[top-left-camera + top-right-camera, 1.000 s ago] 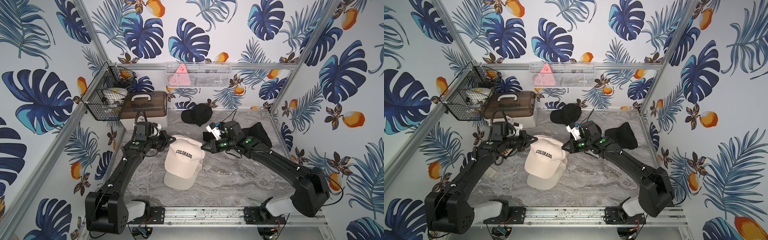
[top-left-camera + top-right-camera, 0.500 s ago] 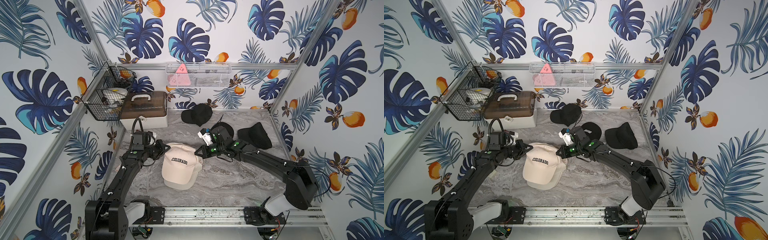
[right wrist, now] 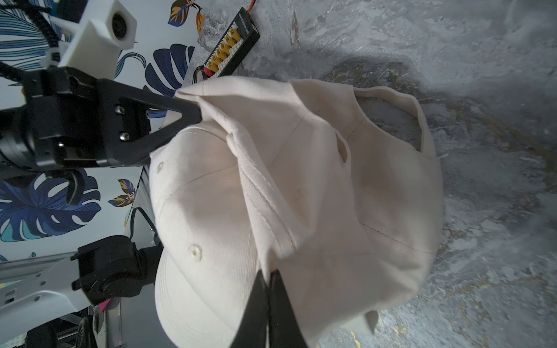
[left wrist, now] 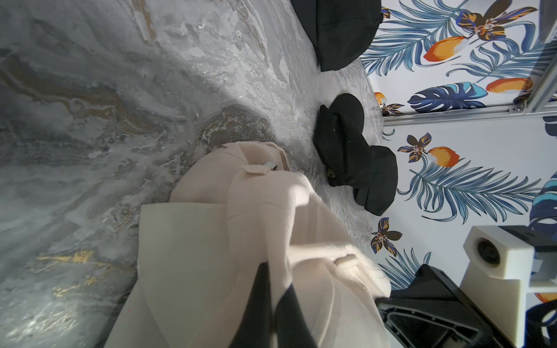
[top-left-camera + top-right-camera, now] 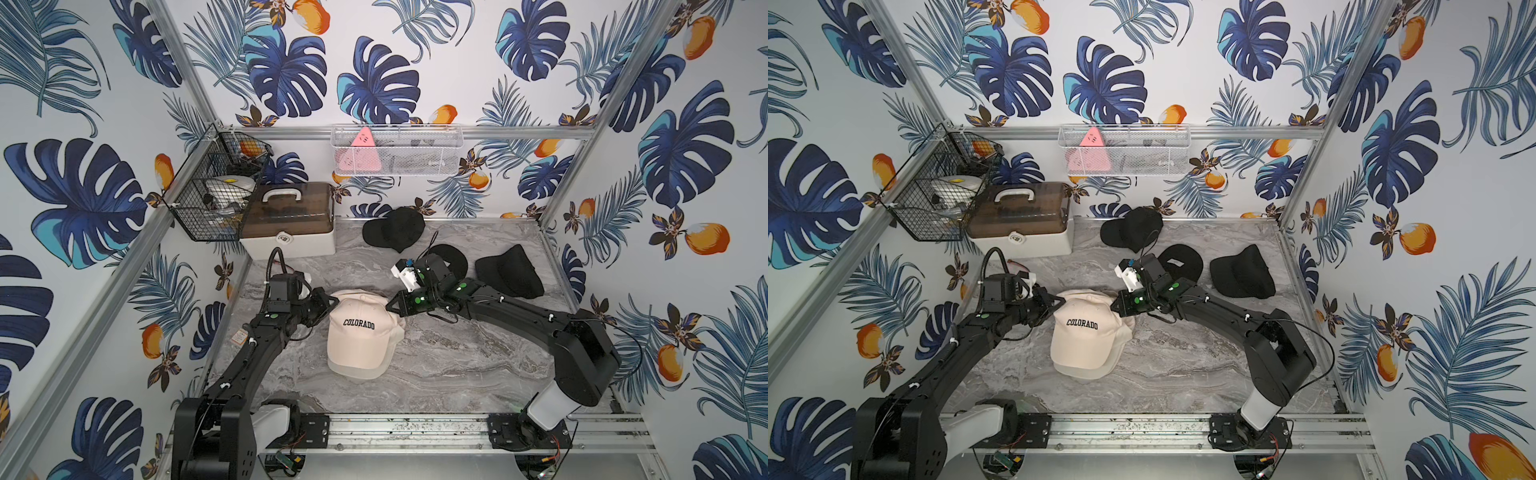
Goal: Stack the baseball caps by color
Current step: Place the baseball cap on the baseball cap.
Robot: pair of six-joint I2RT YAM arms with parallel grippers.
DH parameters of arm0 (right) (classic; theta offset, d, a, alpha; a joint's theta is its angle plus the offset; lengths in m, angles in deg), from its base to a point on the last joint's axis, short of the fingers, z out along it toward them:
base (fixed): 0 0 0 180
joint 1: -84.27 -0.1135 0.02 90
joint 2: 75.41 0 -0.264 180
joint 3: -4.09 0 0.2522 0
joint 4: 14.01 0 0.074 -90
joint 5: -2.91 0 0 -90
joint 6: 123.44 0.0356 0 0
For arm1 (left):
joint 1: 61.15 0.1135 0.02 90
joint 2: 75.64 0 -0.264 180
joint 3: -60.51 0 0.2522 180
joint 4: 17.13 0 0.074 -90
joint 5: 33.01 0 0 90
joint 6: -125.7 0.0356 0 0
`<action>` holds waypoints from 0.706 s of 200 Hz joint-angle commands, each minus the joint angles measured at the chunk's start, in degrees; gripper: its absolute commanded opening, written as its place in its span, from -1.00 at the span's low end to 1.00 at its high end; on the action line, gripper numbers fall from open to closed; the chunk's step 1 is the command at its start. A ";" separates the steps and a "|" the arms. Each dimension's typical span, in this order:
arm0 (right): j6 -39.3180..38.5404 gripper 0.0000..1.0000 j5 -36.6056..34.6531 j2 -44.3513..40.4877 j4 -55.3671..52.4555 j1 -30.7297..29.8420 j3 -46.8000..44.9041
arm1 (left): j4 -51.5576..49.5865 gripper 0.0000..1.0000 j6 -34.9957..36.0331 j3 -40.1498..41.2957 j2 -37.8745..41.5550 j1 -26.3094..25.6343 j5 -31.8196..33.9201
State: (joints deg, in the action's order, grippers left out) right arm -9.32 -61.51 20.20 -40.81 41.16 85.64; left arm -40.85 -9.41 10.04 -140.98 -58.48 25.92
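A cream fabric baseball cap with black COLORADO lettering (image 5: 358, 332) lies crown up at the centre of both top views, its brim over a second cream brim (image 5: 353, 370) on the grey marbled tabletop (image 5: 449, 365). Upper right of it lie black fabric caps (image 5: 395, 228), one with a pale label (image 5: 1183, 262). The left gripper (image 5: 332, 300) and right gripper (image 5: 390, 306) each pinch its rear fabric. A second ago it hung higher, and the labelled cap was hidden behind the right arm

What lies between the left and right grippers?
The cream COLORADO cap, pinched at opposite sides by the left gripper and right gripper; both top views show it.
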 commanded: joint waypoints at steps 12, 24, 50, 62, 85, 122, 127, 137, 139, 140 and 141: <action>-0.83 -0.73 -0.29 0.85 -0.15 -0.56 0.64 | -0.63 -0.64 -0.12 -0.52 0.43 0.23 6.18; -0.66 -0.69 -0.53 0.57 -0.09 -0.95 0.04 | -2.73 -0.50 0.10 -1.14 0.43 0.24 8.11; -0.15 -0.51 -1.10 -0.50 -0.15 -2.05 -1.28 | -3.68 -0.22 0.12 -0.94 0.04 0.28 8.88; 0.30 -0.38 -1.24 -0.82 -0.10 -2.66 -1.77 | -3.25 -0.12 -0.20 -0.52 -0.13 0.25 8.76; 1.04 -0.20 -1.93 -1.21 0.29 -3.20 -2.31 | -2.78 0.08 -0.78 0.06 0.17 0.23 8.60; 2.44 -0.04 -3.37 -4.06 -0.81 -3.21 -4.54 | -8.27 0.41 1.53 -1.92 4.15 0.26 12.27; 2.77 -0.02 -3.16 -4.75 -0.63 -3.21 -4.90 | -9.33 0.45 1.99 -2.41 4.94 0.22 12.99; 3.40 0.01 -2.46 -6.12 -0.04 -3.35 -5.81 | -11.58 0.51 2.79 -3.39 6.66 0.27 14.42; 3.53 0.01 -2.29 -6.40 0.12 -3.31 -5.95 | -11.93 0.52 2.88 -3.59 7.01 0.23 14.71; 3.63 0.01 -2.25 -6.53 0.21 -3.30 -6.11 | -12.11 0.52 2.94 -3.66 7.17 0.23 14.85; 3.73 0.02 -2.14 -6.64 0.29 -3.30 -6.19 | -12.37 0.53 3.06 -3.82 7.34 0.27 14.96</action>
State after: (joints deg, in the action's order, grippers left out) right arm -7.27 -64.04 16.16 -40.74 38.06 80.96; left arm -48.08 -9.17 8.29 -136.52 -58.32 36.50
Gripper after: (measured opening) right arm 0.497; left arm 0.742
